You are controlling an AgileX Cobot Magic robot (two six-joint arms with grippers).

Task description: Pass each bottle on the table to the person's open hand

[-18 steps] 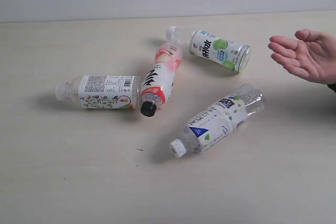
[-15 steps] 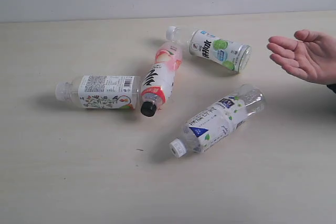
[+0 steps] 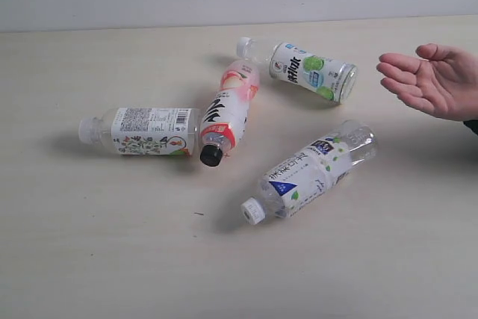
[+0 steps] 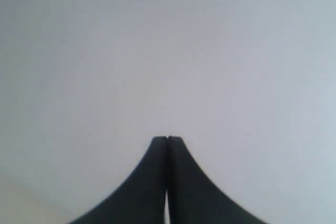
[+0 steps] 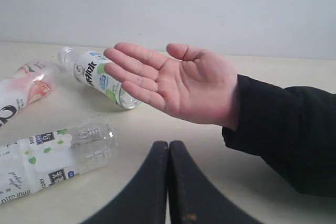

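1. On the worktop (image 3: 89, 244) I log the black-capped bottle (image 3: 226, 112), barcode-label bottle (image 3: 146, 131), green-label bottle (image 3: 302, 70) and blue-label bottle (image 3: 310, 171), all lying on their sides.
2. I see the person's open hand (image 3: 432, 82) palm-up at the right edge, clear of the bottles.
3. Left claw (image 4: 167, 139) and right claw (image 5: 169, 142): fingers pressed together, holding nothing.

The black two-fingered right gripper (image 5: 168, 143), fingers pressed together, faces a bare open hand (image 5: 181, 85), palm up, in a black sleeve (image 5: 286, 129) over the pale beige tabletop (image 5: 139, 129). Three clear plastic bottles lie on their sides: a green-labelled bottle (image 5: 97, 77) near the far edge, then a pink-labelled bottle (image 5: 23, 90) and a blue-and-green-labelled bottle (image 5: 50, 158) farther from it.
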